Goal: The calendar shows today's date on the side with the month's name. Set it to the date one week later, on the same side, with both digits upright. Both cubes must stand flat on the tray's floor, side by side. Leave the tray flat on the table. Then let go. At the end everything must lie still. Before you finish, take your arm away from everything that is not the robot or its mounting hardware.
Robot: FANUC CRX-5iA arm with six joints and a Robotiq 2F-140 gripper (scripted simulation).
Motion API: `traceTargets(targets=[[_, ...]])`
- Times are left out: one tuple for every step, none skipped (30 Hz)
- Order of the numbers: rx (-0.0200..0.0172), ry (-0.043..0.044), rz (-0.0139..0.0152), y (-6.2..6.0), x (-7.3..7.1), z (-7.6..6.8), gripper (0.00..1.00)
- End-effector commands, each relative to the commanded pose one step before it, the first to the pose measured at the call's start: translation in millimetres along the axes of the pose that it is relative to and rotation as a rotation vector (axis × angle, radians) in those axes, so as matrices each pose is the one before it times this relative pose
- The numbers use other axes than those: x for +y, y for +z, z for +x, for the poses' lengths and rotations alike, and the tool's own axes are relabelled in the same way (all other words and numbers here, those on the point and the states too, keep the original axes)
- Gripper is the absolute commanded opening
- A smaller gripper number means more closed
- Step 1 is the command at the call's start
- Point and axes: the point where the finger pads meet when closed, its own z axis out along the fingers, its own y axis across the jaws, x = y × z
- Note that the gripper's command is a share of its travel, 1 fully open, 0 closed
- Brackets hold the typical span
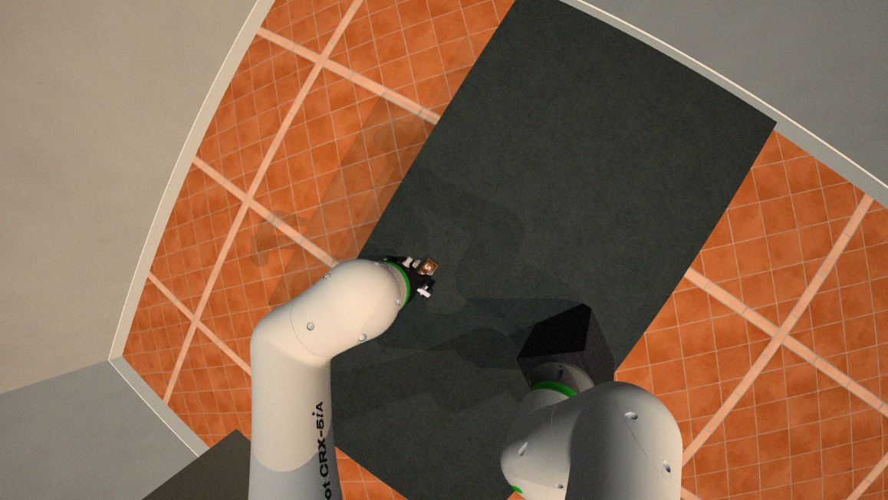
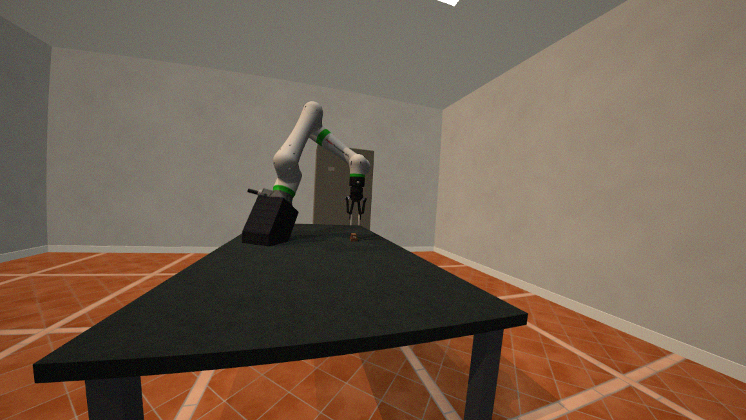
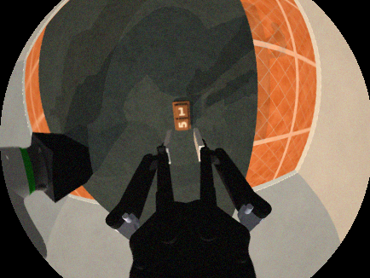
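Note:
The small brown calendar tray [image 3: 181, 101] is toward the far end of the table, with two brown cubes side by side. In the wrist view, the upper cube [image 3: 182, 112] shows a white digit that looks like a 1, and the lower cube [image 3: 182, 124] shows a 5 turned on its side. The 5 also shows in the top view on a cube [image 1: 428, 267]. The month's name and the tray's sides cannot be read. My gripper [image 1: 422, 277] [image 2: 355, 223] [image 3: 182, 135] is partly open and empty, pointing down above the table, with its fingertips higher than the calendar.
The dark table [image 1: 596, 155] [image 2: 292, 292] [image 3: 158, 43] carries the arm's black base block [image 1: 562, 338] [image 2: 268, 221] [image 3: 60, 166], to one side of the calendar. A table edge lies close to the calendar on the other side.

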Motion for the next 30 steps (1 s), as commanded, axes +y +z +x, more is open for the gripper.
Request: traceTargets(targets=[[-0.00027,0.00017,-0.00031,1.45,0.16,-0.09,0.28],[0.00001,0.0,0.0,0.93,0.01,0.02,0.28],[0.0,0.0,0.0,1.02,0.0,0.02,0.28],[0.0,0.0,0.0,1.1,0.0,0.02,0.28],[-0.00001,0.0,0.0,1.19,0.0,0.02,0.28],[0.00001,0.0,0.0,1.25,0.01,0.02,0.28],[0.0,0.0,0.0,1.31,0.01,0.02,0.28],[0.0,0.0,0.0,1.38,0.0,0.02,0.28],[0.0,0.0,0.0,1.43,0.0,0.02,0.28],[0.00001,0.0,0.0,1.47,0.01,0.03,0.28],[0.0,0.0,0.0,1.52,0.0,0.03,0.28],[-0.00001,0.0,0.0,1.56,0.0,0.03,0.28],[0.00001,0.0,0.0,1.57,0.01,0.03,0.28],[0.0,0.0,0.0,1.6,0.0,0.03,0.28],[0.0,0.0,0.0,0.0,0.0,0.0,0.28],[0.0,0.0,0.0,0.0,0.0,0.0,0.28],[-0.00001,0.0,0.0,1.62,0.0,0.03,0.28],[0.00001,0.0,0.0,1.61,0.01,0.03,0.28],[0.0,0.0,0.0,1.62,0.0,0.03,0.28],[0.0,0.0,0.0,1.61,0.0,0.03,0.28],[0.00001,0.0,0.0,1.58,0.01,0.03,0.28],[0.0,0.0,0.0,1.57,0.0,0.03,0.28],[0.0,0.0,0.0,1.54,0.0,0.03,0.28],[0.00001,0.0,0.0,1.5,0.01,0.03,0.28],[0.0,0.0,0.0,1.46,0.0,0.02,0.28],[-0.00001,0.0,0.0,1.42,0.0,0.02,0.28],[0.00001,0.0,0.0,1.36,0.01,0.03,0.28],[0.0,0.0,0.0,1.31,0.0,0.02,0.28],[-0.00001,0.0,0.0,1.25,0.0,0.02,0.28],[0.0,0.0,0.0,1.18,0.0,0.02,0.28]])
